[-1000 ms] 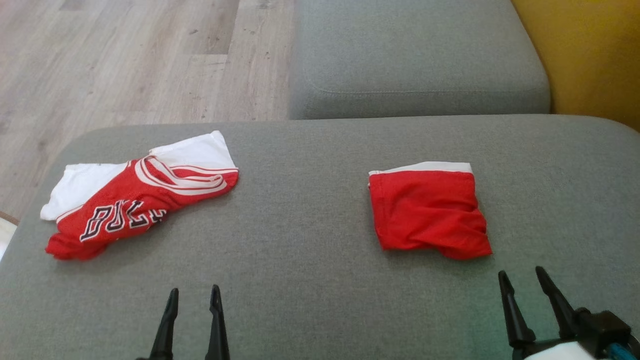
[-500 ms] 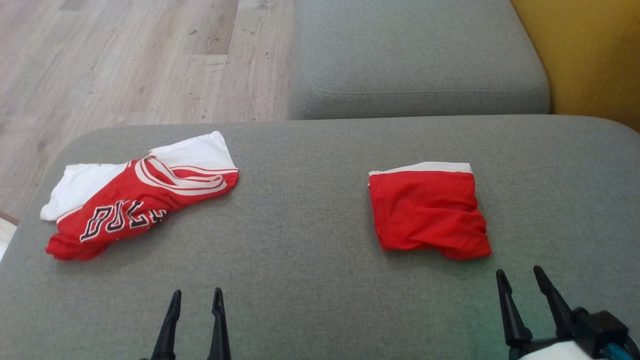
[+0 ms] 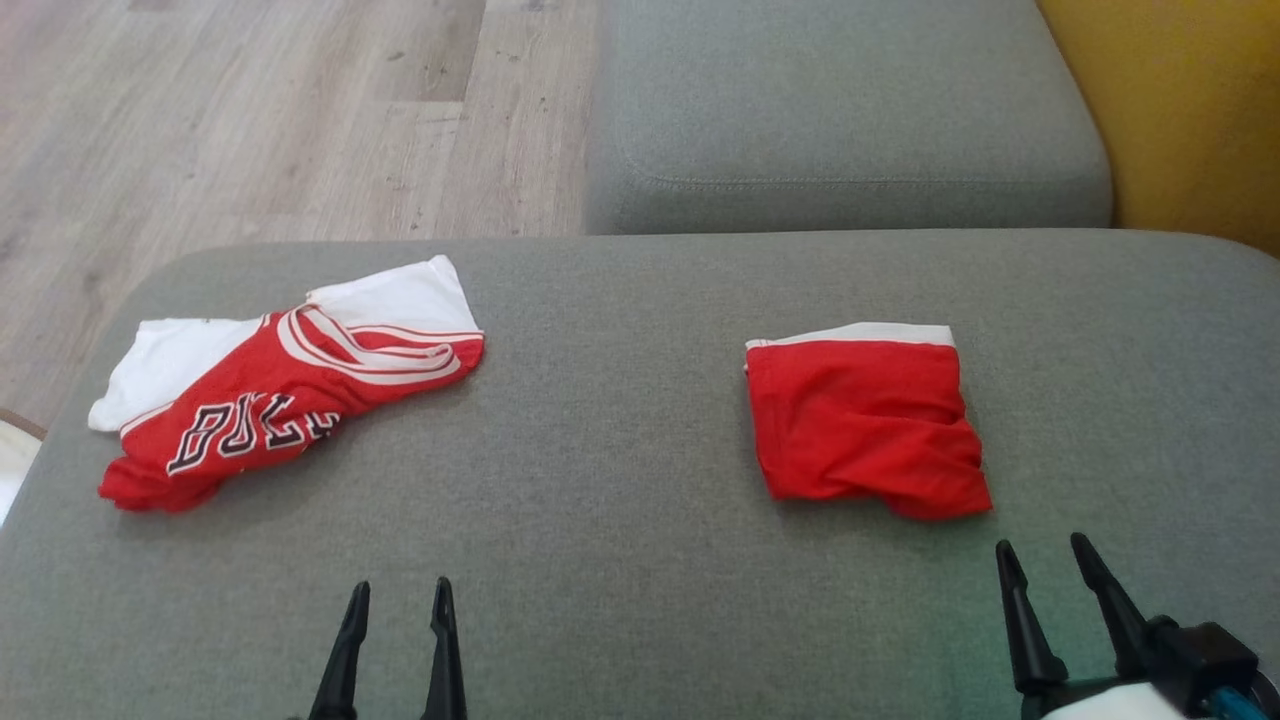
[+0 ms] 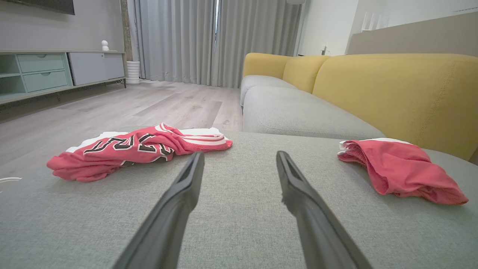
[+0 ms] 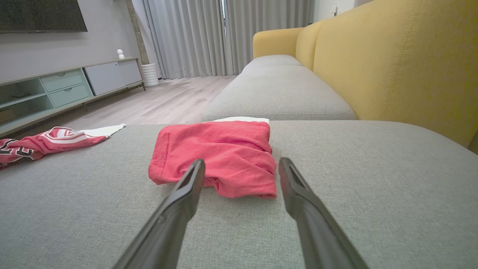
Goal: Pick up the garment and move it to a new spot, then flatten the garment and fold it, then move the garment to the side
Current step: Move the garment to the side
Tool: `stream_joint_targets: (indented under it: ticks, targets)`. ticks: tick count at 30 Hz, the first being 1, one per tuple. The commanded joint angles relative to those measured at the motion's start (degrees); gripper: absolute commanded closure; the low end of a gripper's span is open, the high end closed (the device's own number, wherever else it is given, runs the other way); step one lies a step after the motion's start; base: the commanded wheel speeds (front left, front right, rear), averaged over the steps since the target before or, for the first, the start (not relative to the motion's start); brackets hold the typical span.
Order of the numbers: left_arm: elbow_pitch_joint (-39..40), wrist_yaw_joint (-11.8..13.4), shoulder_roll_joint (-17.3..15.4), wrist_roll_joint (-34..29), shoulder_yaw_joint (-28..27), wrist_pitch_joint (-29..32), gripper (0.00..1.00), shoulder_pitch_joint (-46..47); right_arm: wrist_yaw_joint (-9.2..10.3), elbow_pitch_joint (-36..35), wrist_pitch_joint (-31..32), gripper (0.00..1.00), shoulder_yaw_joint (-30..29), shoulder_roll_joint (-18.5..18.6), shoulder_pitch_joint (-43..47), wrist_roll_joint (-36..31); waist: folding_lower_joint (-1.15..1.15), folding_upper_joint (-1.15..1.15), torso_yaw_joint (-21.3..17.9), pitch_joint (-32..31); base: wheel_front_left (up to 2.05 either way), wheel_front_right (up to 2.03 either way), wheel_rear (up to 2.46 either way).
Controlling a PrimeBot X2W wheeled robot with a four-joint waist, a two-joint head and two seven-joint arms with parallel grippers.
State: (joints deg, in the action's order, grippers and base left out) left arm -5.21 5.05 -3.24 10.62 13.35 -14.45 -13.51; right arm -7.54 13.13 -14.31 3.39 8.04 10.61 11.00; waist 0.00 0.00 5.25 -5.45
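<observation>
While nothing is in hand yet, the jersey (image 3: pixel 290 390), red and white with black lettering, lies rumpled on the grey cushion (image 3: pixel 620 480). Two white panels stick out from under the red and the striped armholes are bunched on top. It looks dropped rather than laid, which I take to be why it is the piece to lift, spread and fold.

Off to the jersey's right, well apart from it on the same cushion, sits a red garment (image 3: pixel 860 420) with a white edge showing along its far side, squared into a tidy packet. It looks finished and parked aside, probably to leave bare fabric between the two for working.

Nearer the robot than the jersey and a little to its right, the left pincer (image 3: pixel 401 585) is held low over the cushion, its two dark fingers spread with nothing between them, pointing past the jersey rather than at it. Much farther to the jersey's right, just short of the packet's near edge, the right pincer (image 3: pixel 1040 542) is likewise spread and empty. Both seem poised for a reach, and my guess is the left arm would need to swing toward the jersey first.

Beyond the jersey is pale wooden floor (image 3: pixel 250 120), and beyond and to its right a second grey seat (image 3: pixel 850 100) and a yellow backrest (image 3: pixel 1200 100)
</observation>
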Motion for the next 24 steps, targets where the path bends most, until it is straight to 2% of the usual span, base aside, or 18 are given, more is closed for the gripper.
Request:
stream_joint_targets:
  ticks: [1,12,18,24]
  targets:
    - [1.93,0.14,0.35,0.18,-1.09,-0.55,0.0,1.07,0.05,-1.61,-0.69,0.0,0.89,1.24,-1.86,-0.41,0.0,0.0,0.03,0.12,0.0,0.0,0.0]
    - [3.99,1.44,0.36,0.92,0.09,-0.55,0.0,1.4,0.05,-0.81,-0.69,0.0,1.61,3.79,-4.48,0.6,0.0,0.0,-0.43,4.46,0.0,0.0,0.0]
    - [4.33,1.1,0.36,0.73,0.73,-0.55,0.0,3.19,0.05,1.12,-0.69,0.0,1.63,6.03,-9.99,1.13,0.0,0.0,0.22,8.73,0.0,0.0,0.0]
    - [4.3,0.58,0.36,0.84,2.58,-0.55,0.0,6.78,0.05,6.36,-0.67,0.0,1.14,8.7,-17.89,2.23,0.0,0.0,2.37,13.3,0.0,0.0,0.0]
